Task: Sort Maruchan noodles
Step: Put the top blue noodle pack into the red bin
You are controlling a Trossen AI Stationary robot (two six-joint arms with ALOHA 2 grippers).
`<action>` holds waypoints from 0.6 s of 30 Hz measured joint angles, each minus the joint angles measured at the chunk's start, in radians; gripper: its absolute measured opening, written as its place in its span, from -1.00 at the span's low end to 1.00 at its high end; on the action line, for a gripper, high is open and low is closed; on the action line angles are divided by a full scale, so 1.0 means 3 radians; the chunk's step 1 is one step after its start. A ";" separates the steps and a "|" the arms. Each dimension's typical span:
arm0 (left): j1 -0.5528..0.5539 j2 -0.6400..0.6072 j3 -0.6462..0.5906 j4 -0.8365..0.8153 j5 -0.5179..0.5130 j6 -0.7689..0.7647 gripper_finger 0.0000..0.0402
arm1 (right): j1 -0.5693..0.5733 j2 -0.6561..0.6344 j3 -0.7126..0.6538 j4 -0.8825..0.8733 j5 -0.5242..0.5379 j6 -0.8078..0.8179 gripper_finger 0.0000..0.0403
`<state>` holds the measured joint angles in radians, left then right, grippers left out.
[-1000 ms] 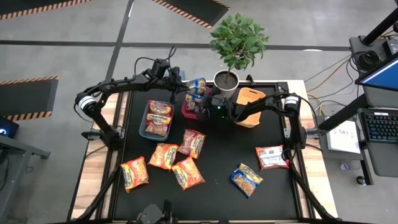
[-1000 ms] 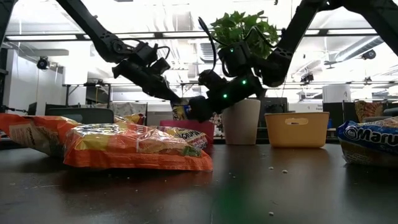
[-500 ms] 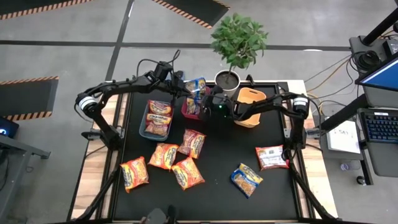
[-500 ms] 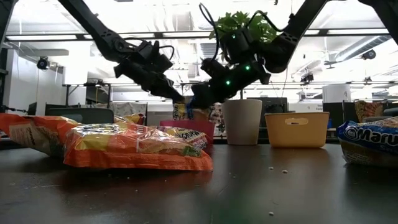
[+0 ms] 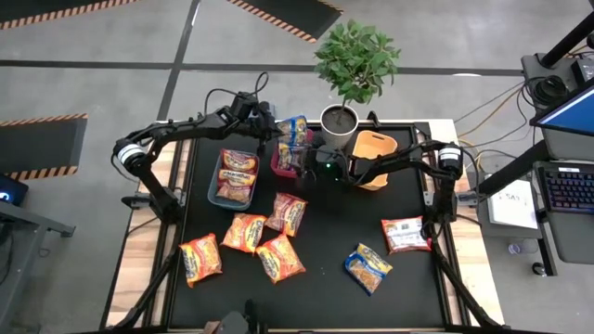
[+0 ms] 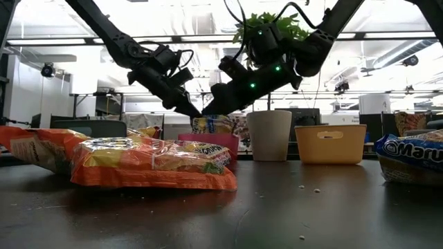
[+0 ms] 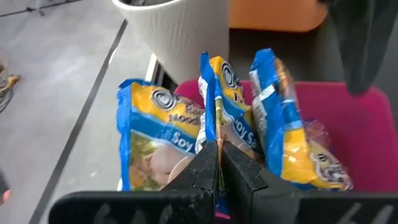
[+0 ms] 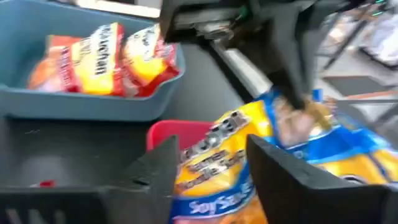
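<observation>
Black tabletop (image 5: 325, 237) — left hand (image 7: 217, 163) pinching blue-yellow packet (image 7: 225, 87) above red bin (image 5: 281, 165)

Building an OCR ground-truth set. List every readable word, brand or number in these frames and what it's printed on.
"Soy Sa…", cut off: blue-yellow packet in front of the right gripper.
"Soy" and part of "Nood…": blue-yellow packets over the red bin; the left gripper pinches one.
"Maru…", cut off: blue packet at the right edge of the low view.
Packets in the teal bin: print too blurred.
High view: all packet print too small.
</observation>
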<state>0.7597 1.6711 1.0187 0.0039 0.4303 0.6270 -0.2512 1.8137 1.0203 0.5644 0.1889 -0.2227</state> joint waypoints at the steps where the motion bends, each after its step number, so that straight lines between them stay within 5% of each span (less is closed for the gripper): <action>1: 0.0000 0.0000 0.0000 0.0000 0.0038 0.0000 -1.00 | -0.0003 0.0001 0.0000 -0.0045 -0.0034 0.0037 -0.24; 8: -0.0023 -0.0001 0.0000 0.0014 0.0278 0.0013 -1.00 | -0.0050 0.0115 0.0001 -0.0164 -0.0013 0.0063 -0.90; 18: -0.0083 -0.0001 0.0000 0.0050 0.0266 0.0027 -1.00 | -0.0207 0.0229 0.0004 -0.0149 0.0223 0.0220 -0.94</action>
<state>0.7347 1.6707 1.0187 0.0191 0.5099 0.6349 -0.3133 1.8825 1.0214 0.5196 0.2559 -0.1567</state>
